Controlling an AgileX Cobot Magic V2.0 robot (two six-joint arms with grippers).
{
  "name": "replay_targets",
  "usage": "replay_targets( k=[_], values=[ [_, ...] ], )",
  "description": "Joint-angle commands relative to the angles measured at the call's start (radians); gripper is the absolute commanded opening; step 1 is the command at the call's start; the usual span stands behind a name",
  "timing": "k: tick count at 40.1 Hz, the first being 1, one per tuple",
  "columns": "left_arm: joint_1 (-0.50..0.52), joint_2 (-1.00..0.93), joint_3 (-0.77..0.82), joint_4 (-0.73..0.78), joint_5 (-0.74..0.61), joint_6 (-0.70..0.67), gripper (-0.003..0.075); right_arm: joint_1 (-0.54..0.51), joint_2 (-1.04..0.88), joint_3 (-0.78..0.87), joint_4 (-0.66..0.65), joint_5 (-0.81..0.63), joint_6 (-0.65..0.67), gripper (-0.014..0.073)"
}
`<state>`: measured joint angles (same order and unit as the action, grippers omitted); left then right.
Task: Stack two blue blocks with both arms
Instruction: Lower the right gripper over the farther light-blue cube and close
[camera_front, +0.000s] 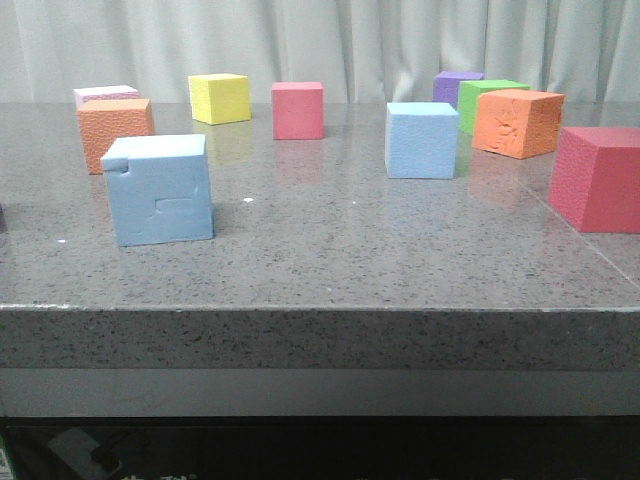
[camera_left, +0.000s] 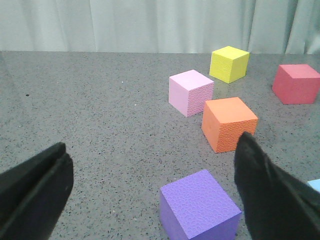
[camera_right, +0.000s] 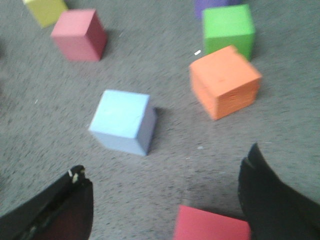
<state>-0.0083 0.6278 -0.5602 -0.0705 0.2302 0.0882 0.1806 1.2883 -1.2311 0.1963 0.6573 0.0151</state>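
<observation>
The notched blue block (camera_front: 160, 190), with a dent on its face, stands at the front left of the table. Only a sliver of it shows at the edge of the left wrist view (camera_left: 315, 185). The plain blue block (camera_front: 422, 140) stands right of centre, farther back, and shows ahead in the right wrist view (camera_right: 122, 120). My left gripper (camera_left: 152, 142) is open and empty above a purple cube (camera_left: 197, 207). My right gripper (camera_right: 166, 161) is open and empty, short of the plain blue block, with a red cube (camera_right: 212, 225) between its fingers. Neither gripper shows in the front view.
Left side: an orange cube (camera_front: 115, 132), a pink cube (camera_front: 105, 95), a yellow cube (camera_front: 220, 98) and a red cube (camera_front: 298, 110). Right side: a purple cube (camera_front: 456, 85), a green cube (camera_front: 490, 100), an orange cube (camera_front: 518, 122) and a big red cube (camera_front: 600, 178). The table's front edge (camera_front: 320, 310) is near.
</observation>
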Motion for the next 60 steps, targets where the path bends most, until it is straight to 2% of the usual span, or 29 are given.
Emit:
replay_targets(
  k=[1,14,23,34,53,56,60],
  values=[
    [-0.005,0.005,-0.035,-0.006,-0.084,-0.008,0.0638,0.038,0.081,-0.151,0.012,0.065,0.008,0.0603],
    [-0.005,0.005,-0.035,-0.006,-0.084,-0.008,0.0638,0.119,0.462,-0.599,-0.004,0.300,0.150,0.0602],
    [-0.005,0.005,-0.035,-0.006,-0.086,-0.008,0.0638,0.123,0.647,-0.786,-0.027,0.411,0.222,0.0602],
    [-0.005,0.005,-0.035,-0.006,-0.086,-0.008,0.0638,0.123,0.705,-0.836,-0.095,0.466,0.232,0.0602],
    [-0.005,0.005,-0.035,-0.006,-0.102,-0.008,0.0638,0.122,0.747,-0.836,-0.093,0.464,0.232,0.0596],
    [-0.005,0.005,-0.035,-0.006,-0.102,-0.008,0.0638,0.122,0.747,-0.836,-0.093,0.469,0.232,0.0544],
    [-0.005,0.005,-0.035,-0.006,-0.102,-0.008,0.0638,0.122,0.747,-0.836,-0.093,0.478,0.232,0.0412]
  ],
)
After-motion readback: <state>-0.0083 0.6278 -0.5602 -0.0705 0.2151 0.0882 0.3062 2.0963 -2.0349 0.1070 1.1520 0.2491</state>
